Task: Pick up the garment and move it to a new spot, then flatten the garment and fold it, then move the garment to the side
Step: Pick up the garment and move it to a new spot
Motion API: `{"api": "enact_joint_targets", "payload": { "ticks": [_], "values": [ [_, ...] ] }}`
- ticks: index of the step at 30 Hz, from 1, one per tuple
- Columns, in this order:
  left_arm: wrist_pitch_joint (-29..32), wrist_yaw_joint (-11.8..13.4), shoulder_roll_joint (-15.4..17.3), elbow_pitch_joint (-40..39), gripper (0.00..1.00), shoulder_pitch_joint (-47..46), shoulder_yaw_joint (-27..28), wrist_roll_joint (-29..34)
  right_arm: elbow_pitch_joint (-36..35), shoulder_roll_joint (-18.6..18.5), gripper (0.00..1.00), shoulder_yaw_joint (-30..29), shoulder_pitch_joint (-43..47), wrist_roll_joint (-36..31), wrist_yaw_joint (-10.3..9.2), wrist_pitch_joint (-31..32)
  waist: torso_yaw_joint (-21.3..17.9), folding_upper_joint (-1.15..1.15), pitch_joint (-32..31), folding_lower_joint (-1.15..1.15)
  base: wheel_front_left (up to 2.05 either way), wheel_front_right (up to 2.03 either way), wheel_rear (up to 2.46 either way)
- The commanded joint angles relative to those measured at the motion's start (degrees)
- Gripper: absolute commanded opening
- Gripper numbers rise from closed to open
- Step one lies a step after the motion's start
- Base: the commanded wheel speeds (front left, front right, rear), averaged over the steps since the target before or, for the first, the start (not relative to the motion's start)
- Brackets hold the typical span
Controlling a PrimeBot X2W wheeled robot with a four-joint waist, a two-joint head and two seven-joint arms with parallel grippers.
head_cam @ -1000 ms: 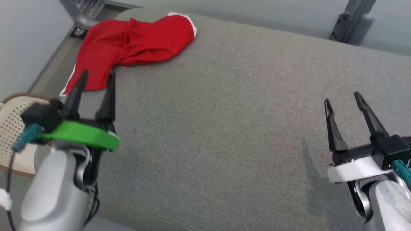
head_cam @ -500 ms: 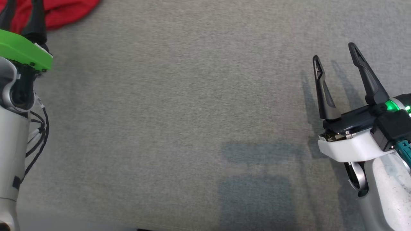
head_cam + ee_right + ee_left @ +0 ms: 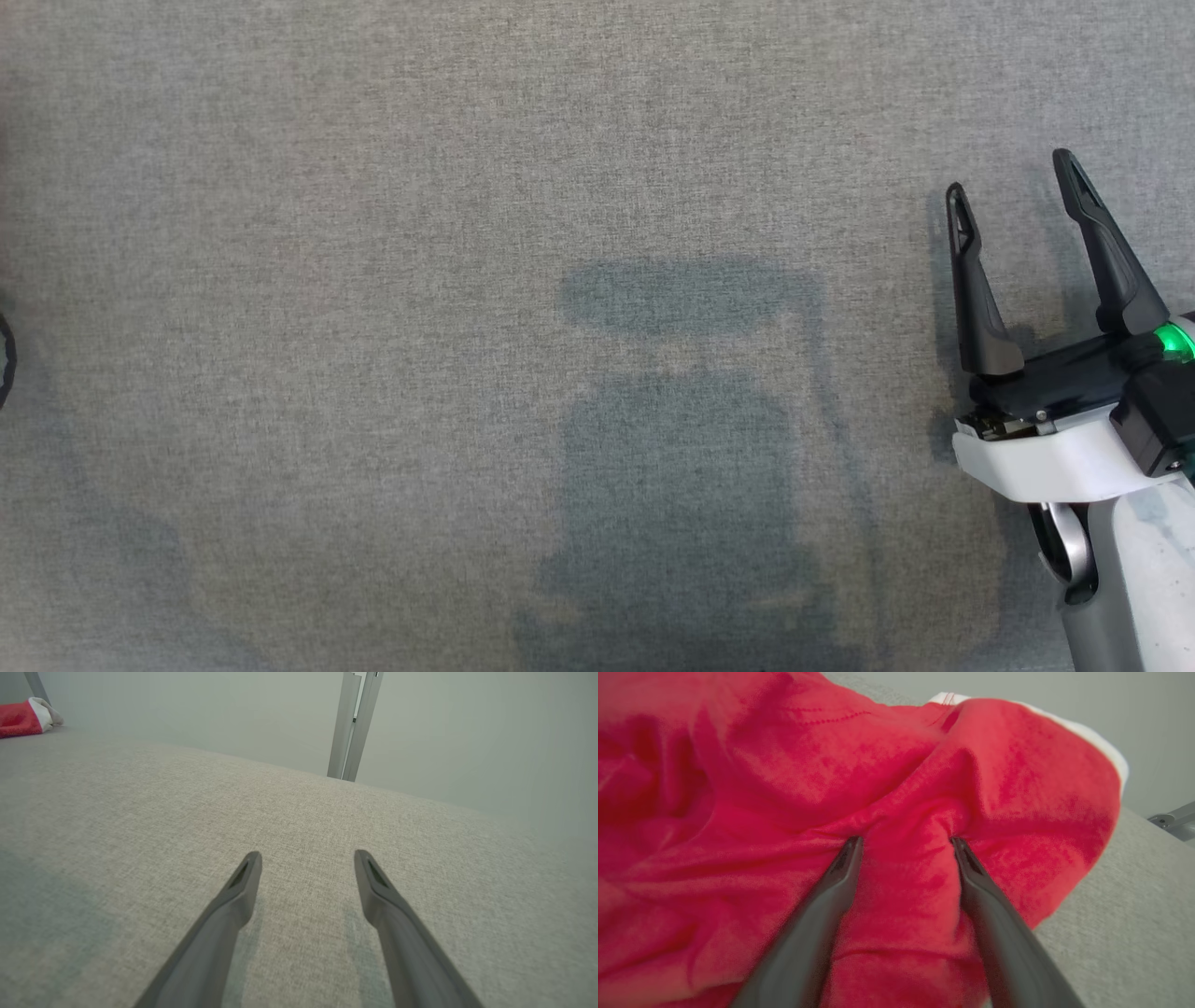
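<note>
Left end effector [image 3: 904, 841] has reached the garment [image 3: 784, 788] at the bed's [image 3: 373, 187] far-left corner, jaws spread astride a fold, unclenched. Right end effector [image 3: 1009, 175] released, idle; pickup grasp seems next.

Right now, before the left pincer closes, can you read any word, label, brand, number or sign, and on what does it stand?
None: no text is readable in any view.
The red garment: plain cloth, white trim, no print or tag showing.
The left pincer and right pincer: bare dark fingers, no markings.
The grey cushion: unmarked.
</note>
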Motion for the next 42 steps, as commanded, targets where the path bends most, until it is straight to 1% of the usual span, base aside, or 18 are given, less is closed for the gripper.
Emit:
{"api": "enact_joint_targets", "payload": {
  "ticks": [1, 3, 6, 12, 14, 15, 18, 20, 21, 24, 27, 31, 32, 33, 36, 38, 39, 42],
  "values": [
    [1.51, 0.01, -3.45, 0.96, 0.0, 2.14, -1.34, -1.17, -0.11, 0.37, 1.0, -0.4, 0.78, 0.2, -0.02, -0.16, -0.1, -0.01, -0.31, 0.0, 0.0, 0.0, 0.0],
    [0.13, -0.07, -3.63, -0.29, 0.0, 3.31, -1.72, -1.57, 0.44, 0.64, 1.0, -0.45, 1.18, 0.33, -0.02, -0.16, 0.47, -0.01, -1.66, 0.0, 0.0, 0.0, 0.0],
    [-1.56, -0.08, -2.84, -2.7, 0.0, 5.16, -2.95, -1.92, 1.43, 1.52, 1.0, 0.0, 1.57, 0.63, -0.02, -0.16, 1.3, -0.01, -4.45, 0.0, 0.0, 0.0, 0.0],
    [-7.27, -0.01, -0.02, -13.16, 0.0, 9.54, -7.22, -1.15, 5.06, 3.68, 1.0, 0.84, 3.48, 2.17, -0.02, -0.16, 2.45, -0.01, -13.53, 0.0, 0.0, 0.0, 0.0],
    [-8.35, -0.01, -0.43, -17.22, 0.0, 11.88, -8.5, -1.48, 6.06, 4.59, 1.0, 1.0, 4.43, 2.86, -0.02, -0.17, 2.35, -0.01, -17.0, 0.0, 0.0, 0.0, 0.0],
    [-8.43, -0.01, -1.29, -19.6, 0.0, 13.45, -9.07, -2.2, 6.65, 4.97, 1.0, 0.81, 5.07, 3.28, -0.03, -0.16, 2.27, -0.01, -19.04, 0.0, 0.0, 0.0, 0.0],
    [-7.95, 0.0, -1.46, -27.28, 0.0, 17.73, -11.48, -1.56, 7.78, 6.17, 1.0, 0.61, 7.24, 4.21, -0.02, -0.16, 1.19, -0.01, -24.2, 0.0, 0.0, 0.0, 0.0],
    [-6.67, 0.94, -3.3, -33.93, 0.0, 21.19, -13.04, -2.41, 8.23, 6.75, 1.0, 0.56, 8.77, 4.61, -0.02, -0.16, 0.0, -0.01, -27.05, 0.0, 0.0, 0.0, 0.0],
    [-5.84, 1.79, -3.97, -37.93, 0.0, 22.78, -14.07, -2.38, 8.31, 6.92, 1.0, 0.45, 9.38, 4.87, -0.02, -0.16, -0.63, -0.01, -28.09, 0.0, 0.0, 0.0, 0.0],
    [-4.11, 5.27, -6.58, -49.53, 0.0, 27.31, -16.12, -3.68, 8.61, 7.27, 1.0, 0.75, 10.53, 5.35, -0.02, -0.17, -3.26, -0.01, -30.63, 0.0, 0.0, 0.0, 0.0],
    [-2.43, 8.83, -10.66, -61.09, 0.0, 30.68, -19.01, -5.06, 8.61, 7.39, 1.0, 0.75, 11.28, 5.73, -0.02, -0.16, -6.55, -0.01, -32.04, 0.0, 0.0, 0.0, 0.0],
    [-0.55, 12.26, -16.33, -70.71, 0.0, 33.44, -23.13, -7.4, 8.51, 7.52, 1.0, 0.65, 11.81, 6.11, -0.02, -0.16, -11.07, -0.01, -32.71, 0.0, 0.0, 0.0, 0.0],
    [-0.27, 12.9, -18.14, -72.05, 0.0, 34.41, -23.68, -9.25, 8.53, 7.56, 1.0, 0.74, 11.83, 6.4, -0.02, -0.16, -12.22, -0.01, -32.63, 0.0, 0.0, 0.0, 0.0],
    [0.27, 13.33, -19.24, -72.78, 0.0, 34.77, -24.34, -9.73, 8.51, 7.56, 1.0, 0.53, 11.99, 6.74, -0.02, -0.16, -13.12, -0.01, -32.53, 0.0, 0.0, 0.0, 0.0],
    [-0.74, 15.16, -19.31, -71.62, 0.0, 35.88, -25.06, -8.1, 8.63, 7.6, 1.0, 0.49, 12.1, 7.73, -0.02, -0.16, -15.59, -0.01, -32.1, 0.0, 0.0, 0.0, 0.0],
    [-1.71, 15.81, -19.43, -68.62, 0.0, 37.85, -24.54, -8.79, 8.72, 7.58, 1.0, 0.29, 12.38, 8.32, -0.02, -0.16, -16.81, -0.01, -31.8, 0.0, 0.0, 0.0, 0.0],
    [-2.3, 16.11, -18.84, -66.56, 0.0, 38.47, -23.91, -8.87, 8.62, 7.56, 1.0, 0.04, 12.7, 8.66, -0.02, -0.16, -17.19, -0.01, -31.65, 0.0, 0.0, 0.0, 0.0],
    [-4.4, 15.33, -18.07, -57.86, 0.0, 41.68, -21.25, -11.26, 8.69, 7.61, 1.0, -0.5, 13.2, 9.18, -0.02, -0.16, -17.74, -0.01, -31.24, 0.0, 0.0, 0.0, 0.0]
  ]
}}
